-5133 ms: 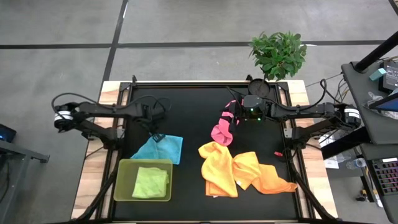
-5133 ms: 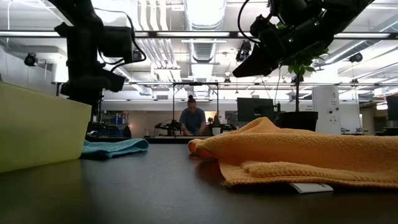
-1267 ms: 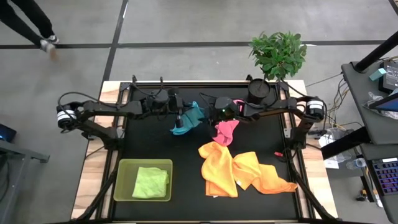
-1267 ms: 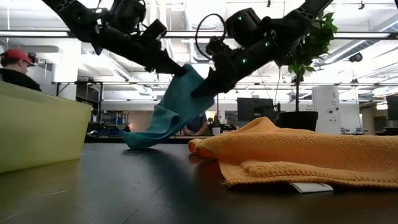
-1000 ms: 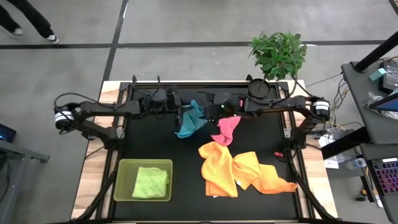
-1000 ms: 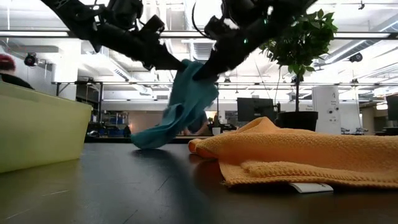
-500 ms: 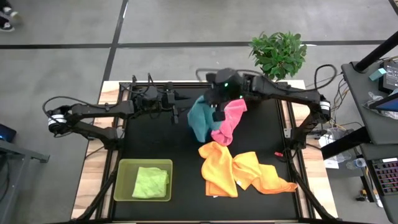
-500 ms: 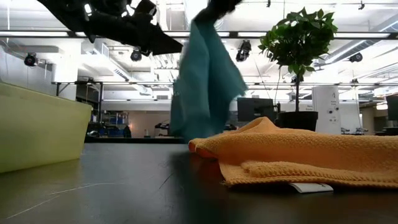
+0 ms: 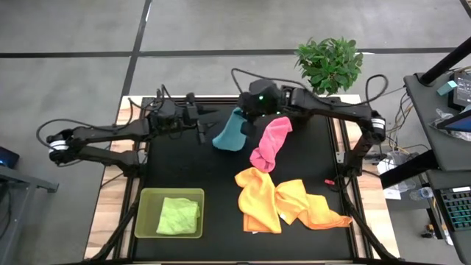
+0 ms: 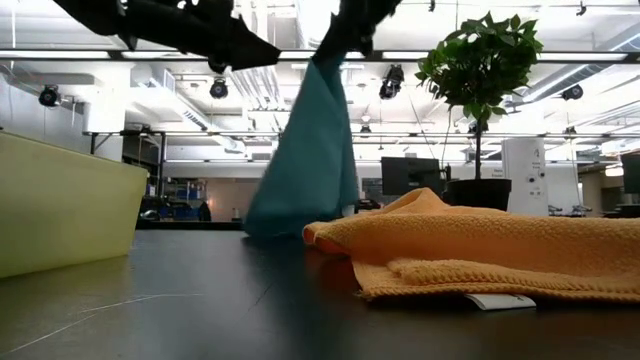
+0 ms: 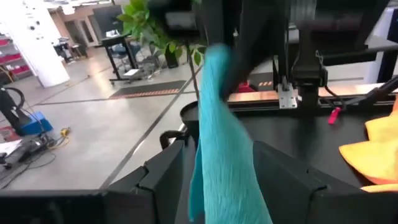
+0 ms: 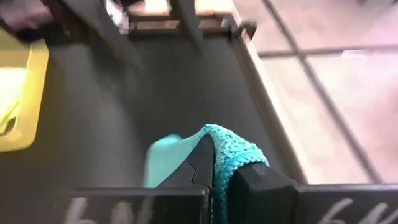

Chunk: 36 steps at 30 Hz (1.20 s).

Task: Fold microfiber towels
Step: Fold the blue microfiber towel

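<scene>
A light blue towel (image 9: pixel 229 133) hangs from my right gripper (image 9: pixel 245 120), which is shut on it above the table's far middle. In the low view the towel (image 10: pixel 312 160) drops in a long drape to the table top; whether its lower end rests there I cannot tell. My left gripper (image 9: pixel 204 131) stands open just left of the towel, level and apart from it; its wrist view shows the towel (image 11: pixel 224 162) hanging ahead of the spread fingers. A pink towel (image 9: pixel 270 143), a yellow one (image 9: pixel 257 197) and an orange one (image 9: pixel 315 210) lie on the table. My right gripper pinches the light blue towel's top edge (image 12: pixel 235 153) between its two shut fingers, slanting down from above. One layer or several, I cannot tell. The towel hangs slack below the fingers, and its lower part (image 12: pixel 163 157) spreads out near the table.
A translucent lime-green tray (image 9: pixel 147 197) at the near left holds a folded lime-green towel (image 9: pixel 179 216). A potted plant (image 9: pixel 329 65) stands beyond the far right corner. Bare black table (image 9: pixel 184 169) lies between the tray and the hanging towel.
My left gripper has opened, let go of the light blue towel and drawn back toward the table's left edge, rising a little. My right gripper has risen with the towel, which hung bunched between both grippers and now hangs long from the right one alone.
</scene>
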Available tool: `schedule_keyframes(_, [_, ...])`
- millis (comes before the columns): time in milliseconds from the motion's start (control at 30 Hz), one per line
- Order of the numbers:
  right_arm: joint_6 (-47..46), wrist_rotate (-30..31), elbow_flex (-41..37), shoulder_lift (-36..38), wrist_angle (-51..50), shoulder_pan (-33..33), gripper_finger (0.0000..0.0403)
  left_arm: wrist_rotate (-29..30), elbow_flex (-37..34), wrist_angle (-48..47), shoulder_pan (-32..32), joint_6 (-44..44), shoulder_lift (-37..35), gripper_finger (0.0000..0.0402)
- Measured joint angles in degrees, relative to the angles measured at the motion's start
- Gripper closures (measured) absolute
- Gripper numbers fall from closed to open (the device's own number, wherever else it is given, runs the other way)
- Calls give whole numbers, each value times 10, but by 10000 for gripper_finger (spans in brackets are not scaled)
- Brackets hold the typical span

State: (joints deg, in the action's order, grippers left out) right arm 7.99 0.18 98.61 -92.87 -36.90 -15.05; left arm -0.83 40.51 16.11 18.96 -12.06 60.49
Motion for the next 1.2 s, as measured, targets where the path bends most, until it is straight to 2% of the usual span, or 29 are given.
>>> schedule_keyframes(167, [-60, -8, -51, -27, 83, 0, 394, 1, -8, 0, -8, 26, 10, 226])
schedule_keyframes(267, [-84, -43, -73, -43, 132, -2, 394, 25, -19, -1, -12, 28, 29, 226])
schedule_keyframes(367, [-101, -87, -74, -60, 155, -3, 394, 68, -32, -1, -14, 40, 49, 226])
schedule_keyframes(567, [-122, -89, -75, -76, 174, -4, 394, 80, -37, 1, -14, 58, 77, 226])
schedule_keyframes(700, [-124, -89, -77, -77, 173, -3, 394, 75, -37, -13, -14, 57, 81, 226])
schedule_keyframes(900, [-125, -92, -75, -68, 176, -6, 394, 46, -43, -92, -16, 53, 49, 226])
schedule_keyframes(1067, [-121, -92, -76, -74, 180, -6, 394, 29, -45, -91, -15, 79, 43, 226])
schedule_keyframes(1200, [-121, -94, -76, -75, 204, -5, 394, 30, -45, -48, -16, 88, 66, 226])
